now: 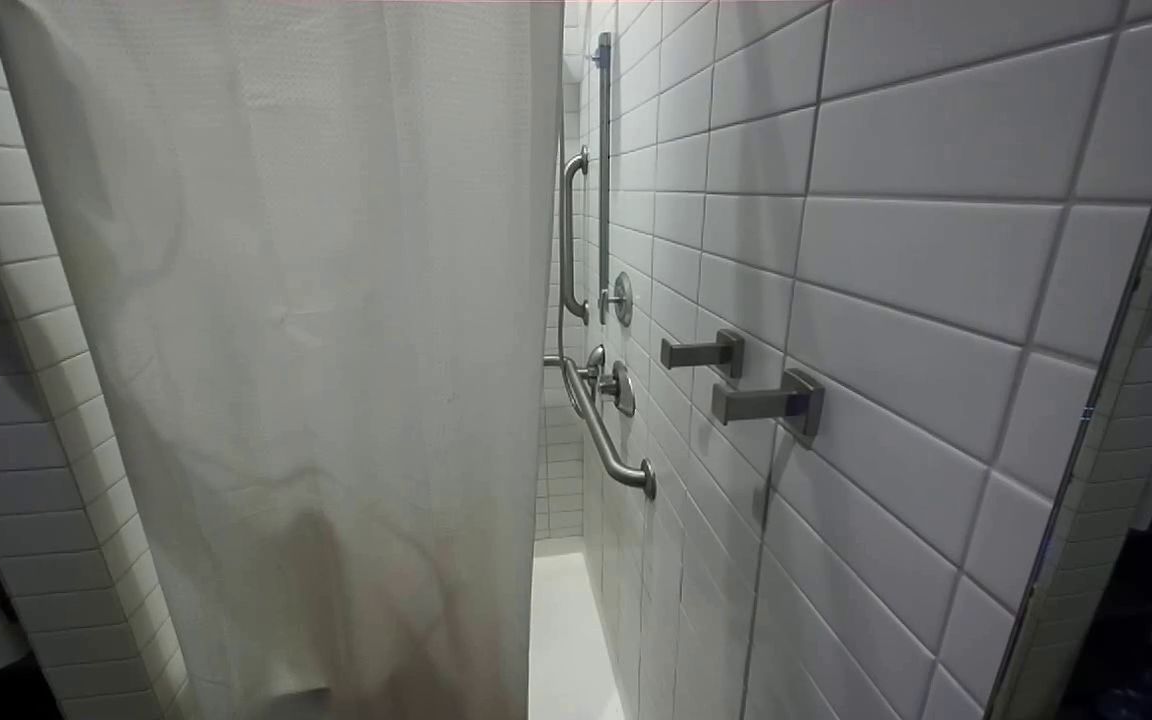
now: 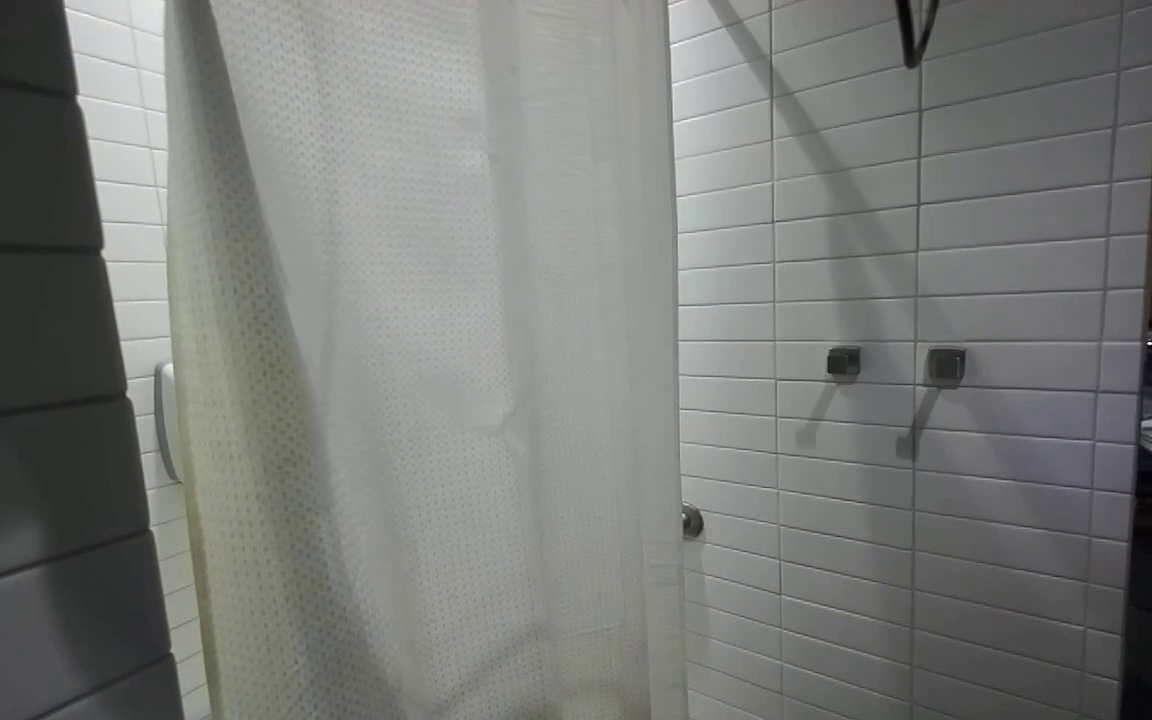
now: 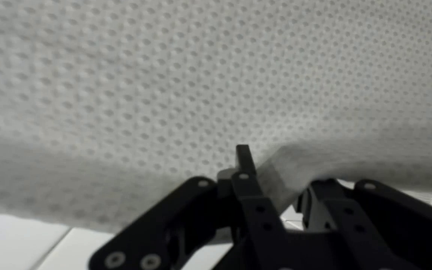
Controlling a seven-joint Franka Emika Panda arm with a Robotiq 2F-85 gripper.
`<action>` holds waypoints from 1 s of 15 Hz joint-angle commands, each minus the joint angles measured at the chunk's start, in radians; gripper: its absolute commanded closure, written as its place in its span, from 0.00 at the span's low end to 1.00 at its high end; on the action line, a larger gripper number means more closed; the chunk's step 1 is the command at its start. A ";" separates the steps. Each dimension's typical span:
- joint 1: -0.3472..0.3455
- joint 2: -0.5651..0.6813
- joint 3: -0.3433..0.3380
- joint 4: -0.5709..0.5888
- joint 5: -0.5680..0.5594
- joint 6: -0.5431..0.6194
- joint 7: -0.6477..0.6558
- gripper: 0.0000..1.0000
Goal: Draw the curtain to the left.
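Observation:
The off-white curtain (image 1: 336,300) hangs in soft vertical folds in both exterior views (image 2: 436,300). Its right edge leaves a narrow gap beside the tiled wall in an exterior view. In the wrist view the dotted curtain fabric (image 3: 201,75) fills most of the picture. My gripper (image 3: 279,168) is at the curtain, its fingers spread apart. A fold of the fabric lies between the fingers and drapes over the right fingertip, hiding it. The left fingertip shows in front of the fabric. The gripper does not show in either exterior view.
A white tiled wall (image 1: 936,260) stands right of the curtain, with two metal hooks (image 1: 761,402) sticking out. A bent grab bar (image 1: 601,440) and shower valves (image 1: 621,388) are behind the curtain's edge. A dark tiled corner (image 2: 26,350) is at the left.

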 commanded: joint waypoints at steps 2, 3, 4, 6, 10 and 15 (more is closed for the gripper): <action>0.011 -0.046 0.001 -0.039 -0.091 -0.066 0.063 0.35; 0.013 -0.059 0.004 -0.050 -0.103 -0.087 0.079 0.28; 0.014 -0.075 0.005 -0.067 -0.110 -0.101 0.092 0.22; 0.017 -0.111 0.010 -0.103 -0.114 -0.126 0.115 0.07; 0.020 -0.185 0.023 -0.179 -0.108 -0.163 0.144 0.00; 0.002 -0.270 0.008 -0.264 -0.093 -0.202 0.205 0.00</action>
